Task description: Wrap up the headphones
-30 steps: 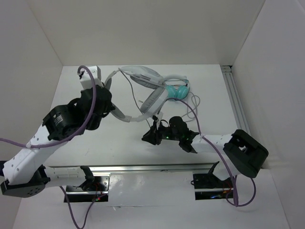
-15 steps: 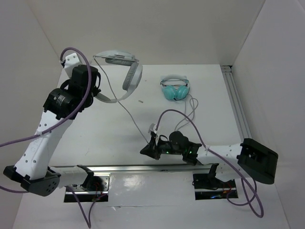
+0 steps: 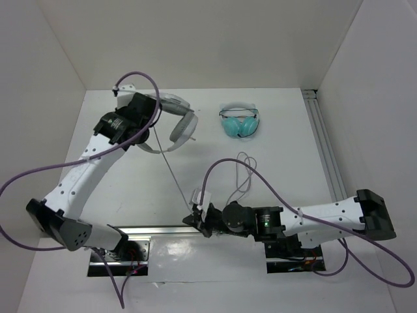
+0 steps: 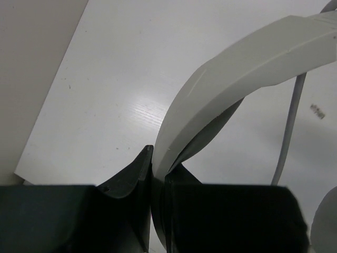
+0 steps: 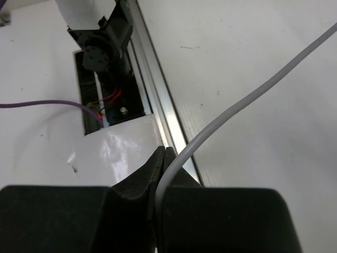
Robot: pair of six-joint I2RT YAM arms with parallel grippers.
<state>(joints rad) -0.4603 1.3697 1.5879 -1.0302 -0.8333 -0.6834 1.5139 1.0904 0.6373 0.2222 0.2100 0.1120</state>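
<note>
- While the left gripper (image 4: 159,164) is clamped shut on the headband (image 4: 237,58), held edge-on between its fingers, the right gripper (image 5: 160,156) is pinched closed on the cable (image 5: 237,105).
- From the left gripper outward, the headphones (image 3: 183,125) hang at the far left of the table (image 3: 293,150), apparently lifted off it, with one ear cup just right of the fingers.
- From the right gripper outward, the cable rises up and away toward the left gripper.
- Between the two grippers the cable runs as a straight, tight line in the top view; a loose pale loop, probably its remainder, lies on the table to the right.
- Teal headphones (image 3: 240,124) lie well apart at the far middle and are not part of the job.
- Handling, as a judgement: the headband looks stiff and smooth, so a flat clamp across its width is sound, though it could pivot in the fingers if the cable pulls sideways.
- Thin and limp, the cable will hold a turn only under light tension, and it may slide through a pinch.
- The ear pads are probably soft and a poor place to grip; the headband is the anchor, with the cable taken partway along.
- Too hard a pull could strain the cable where it enters the cup.
</note>
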